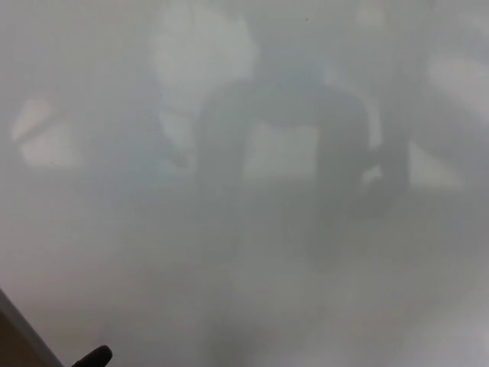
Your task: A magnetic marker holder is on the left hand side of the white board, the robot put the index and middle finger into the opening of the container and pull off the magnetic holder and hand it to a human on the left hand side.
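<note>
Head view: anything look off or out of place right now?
No marker holder in sight. The whiteboard fills the frame with hazy reflections, its edge at bottom left. Only one black fingertip of the left hand shows at the bottom; nothing looks damaged.

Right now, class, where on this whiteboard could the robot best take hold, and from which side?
Probably its edge, the slanting strip at lower left, approached from the left, where the left hand shows. The whiteboard has a flat, glossy face that shows only reflections, with nothing on it to grip. No marker holder is in view.
</note>
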